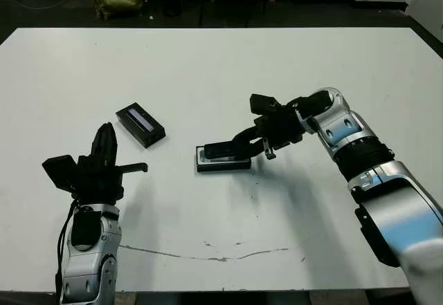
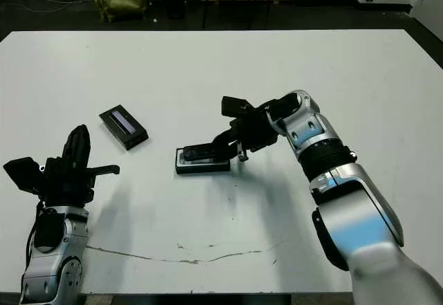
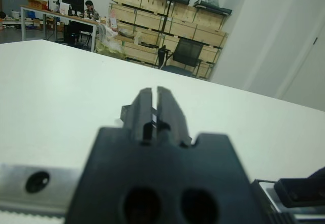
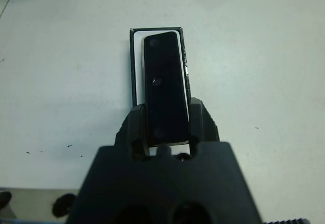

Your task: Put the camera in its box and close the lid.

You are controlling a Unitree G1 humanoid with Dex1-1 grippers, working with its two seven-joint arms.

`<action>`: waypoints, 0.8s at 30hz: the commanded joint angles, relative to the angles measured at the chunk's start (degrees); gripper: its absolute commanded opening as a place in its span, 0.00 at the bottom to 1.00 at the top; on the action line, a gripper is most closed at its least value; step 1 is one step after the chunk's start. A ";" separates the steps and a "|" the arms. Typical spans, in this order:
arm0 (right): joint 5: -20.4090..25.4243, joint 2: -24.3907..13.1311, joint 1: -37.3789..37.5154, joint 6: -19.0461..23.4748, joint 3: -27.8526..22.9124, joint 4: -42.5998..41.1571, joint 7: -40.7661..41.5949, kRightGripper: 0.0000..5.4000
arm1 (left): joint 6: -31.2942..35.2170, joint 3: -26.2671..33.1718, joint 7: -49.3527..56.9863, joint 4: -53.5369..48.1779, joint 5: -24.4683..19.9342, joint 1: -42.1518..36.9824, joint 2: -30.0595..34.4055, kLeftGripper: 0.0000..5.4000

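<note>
The camera (image 4: 165,84) is gripped by the right gripper (image 4: 166,125) over the white-lined box (image 1: 223,160) at frame centre. The lid (image 1: 140,124) sits left of it. The left gripper (image 3: 154,107) looks pinched together, empty. The white table (image 1: 221,63) is scuffed; shelving is seen behind.

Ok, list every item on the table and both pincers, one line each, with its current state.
camera: held by the right pincer, lined up over the box; fully seated or not, cannot tell.
box: open, no lid on it.
lid: flat on the table, apart from the box.
right pincer: shut on the camera's near end.
left pincer: shut, empty, off the table.
</note>
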 commanded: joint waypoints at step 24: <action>-1.73 1.02 -0.18 -0.80 2.43 1.03 0.68 0.10 | 0.76 -0.07 0.17 0.52 0.52 0.97 -0.18 0.00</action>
